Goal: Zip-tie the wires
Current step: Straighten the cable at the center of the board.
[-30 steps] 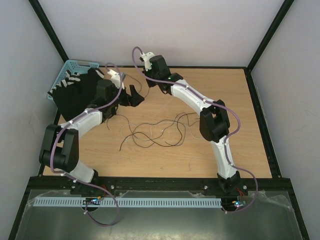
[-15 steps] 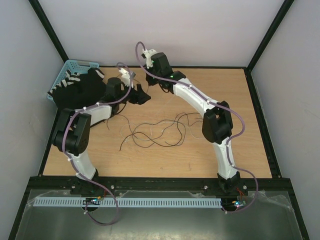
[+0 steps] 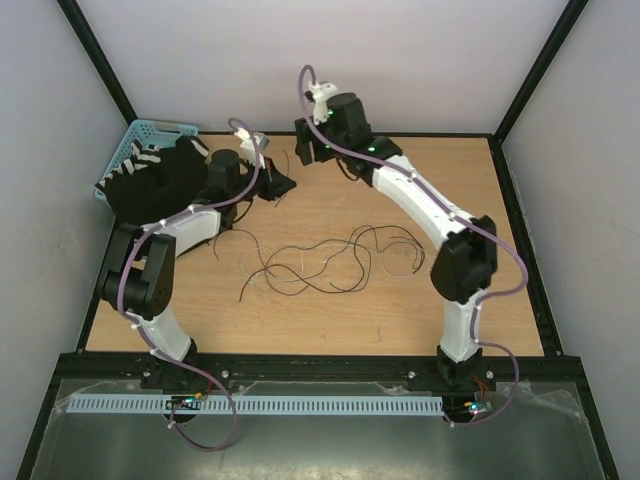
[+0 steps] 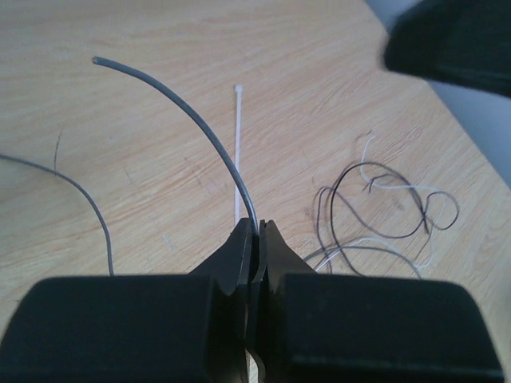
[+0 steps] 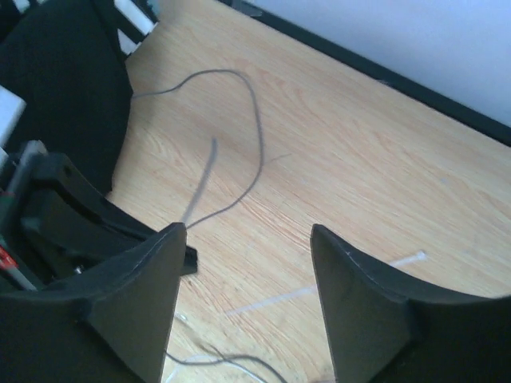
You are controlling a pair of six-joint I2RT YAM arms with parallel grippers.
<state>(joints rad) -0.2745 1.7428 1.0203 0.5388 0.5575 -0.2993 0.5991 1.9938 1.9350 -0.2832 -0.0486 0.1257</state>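
Just changed: the left claw [image 4: 255,231], wide a second ago, has snapped shut, and the right claw [image 5: 247,231], shut a second ago, has spread and drawn back toward the far edge of the table [image 3: 500,300].
Left claw: closed on one grey-dark strand [image 4: 200,120], pinched at the very tips; the strand arcs up and away to a free end.
Right claw: jaws apart, with nothing between them in its wrist view; it hangs above the board.
Meaning: this reads as a hand-over, with the strand passing from right to left; the right arm looks free to fetch the tie.
Wires: most lie in a loose tangle [image 3: 320,262] mid-table, unbundled, near the left claw but not in it.
Zip tie: a thin white strip [image 4: 237,152] flat on the wood just beyond the left claw's tips, untouched; the right wrist view also shows it [image 5: 399,260].
Progress: early by my judgement; no loop is around any wire.
Basket: pale blue [image 3: 150,130], at the far left corner.
Writing: no brand, label or lettering can be read in any view.
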